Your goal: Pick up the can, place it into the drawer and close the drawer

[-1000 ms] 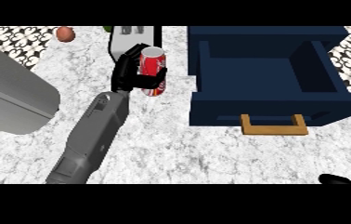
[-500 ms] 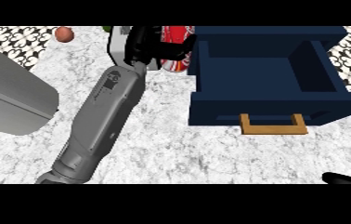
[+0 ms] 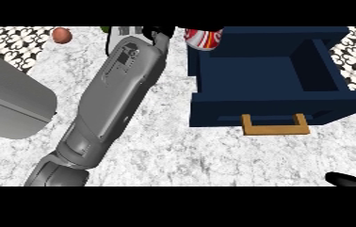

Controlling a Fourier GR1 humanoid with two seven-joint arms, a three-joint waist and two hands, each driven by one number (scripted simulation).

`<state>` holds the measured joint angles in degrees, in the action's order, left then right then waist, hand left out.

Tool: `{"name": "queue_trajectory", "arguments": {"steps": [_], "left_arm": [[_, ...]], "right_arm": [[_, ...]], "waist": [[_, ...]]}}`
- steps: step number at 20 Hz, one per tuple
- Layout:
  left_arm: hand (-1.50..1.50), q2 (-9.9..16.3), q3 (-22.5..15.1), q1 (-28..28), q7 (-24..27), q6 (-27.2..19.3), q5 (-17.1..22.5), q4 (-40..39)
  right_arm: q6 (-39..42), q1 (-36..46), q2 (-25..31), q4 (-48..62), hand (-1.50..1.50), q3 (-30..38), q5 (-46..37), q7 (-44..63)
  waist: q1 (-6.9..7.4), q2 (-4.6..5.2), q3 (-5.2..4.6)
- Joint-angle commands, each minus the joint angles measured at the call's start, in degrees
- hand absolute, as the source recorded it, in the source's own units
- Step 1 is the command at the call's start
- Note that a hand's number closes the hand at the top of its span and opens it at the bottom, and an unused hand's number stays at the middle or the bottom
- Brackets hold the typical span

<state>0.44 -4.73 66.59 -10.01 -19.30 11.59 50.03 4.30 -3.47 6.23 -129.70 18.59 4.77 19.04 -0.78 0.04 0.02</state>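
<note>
Up top, can [image 3: 203,37] tilted, held by left hand [image 3: 161,32], beside drawer [image 3: 268,87]

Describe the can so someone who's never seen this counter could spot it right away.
Find the big open navy drawer with the tan handle. Just off its far-left corner, at the view's top edge, sits the can: red with white markings, unlike the small reddish-brown ball far left.

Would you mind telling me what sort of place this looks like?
Probably a kitchen counter: a marble-patterned top, an open blue drawer with a wooden handle, and a red can at the far edge.
</note>
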Motion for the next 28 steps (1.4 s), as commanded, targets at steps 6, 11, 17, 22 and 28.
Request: {"name": "queue_trajectory", "arguments": {"steps": [6, 11, 17, 22, 28], "left_arm": [[1.5, -0.4, -1.7, 15.2, -2.3, -3.2, 3.0, -13.0], [1.5, -0.4, -4.4, 18.9, 0.2, -4.7, 5.8, -19.4], [1.5, -0.4, -9.8, 22.8, 1.5, -9.0, 10.9, -24.9], [1.5, -0.4, -13.4, 23.9, 1.6, -13.7, 13.3, -27.4], [-1.5, -0.4, -12.3, 24.8, 5.5, -16.2, 14.6, -31.4]], "right_arm": [[0.7, 0.4, 1.6, -1.1, -1.5, 1.1, 1.6, 2.1], [0.1, 3.2, 2.5, -2.0, -1.5, 0.5, 1.7, 3.8], [-0.4, 3.8, 1.4, -1.1, -1.5, -1.7, 0.2, 3.5], [-0.5, 6.4, 0.8, 1.9, -1.5, -4.2, -1.4, 1.8], [-0.3, 6.0, 1.5, 1.4, -1.5, -2.0, 0.3, 2.1]], "waist": [[-1.68, 0.34, 0.05], [-1.93, 0.49, 0.05], [-3.93, 0.86, 0.13], [-4.86, 1.22, 0.18], [-5.63, 1.55, 0.22]]}}
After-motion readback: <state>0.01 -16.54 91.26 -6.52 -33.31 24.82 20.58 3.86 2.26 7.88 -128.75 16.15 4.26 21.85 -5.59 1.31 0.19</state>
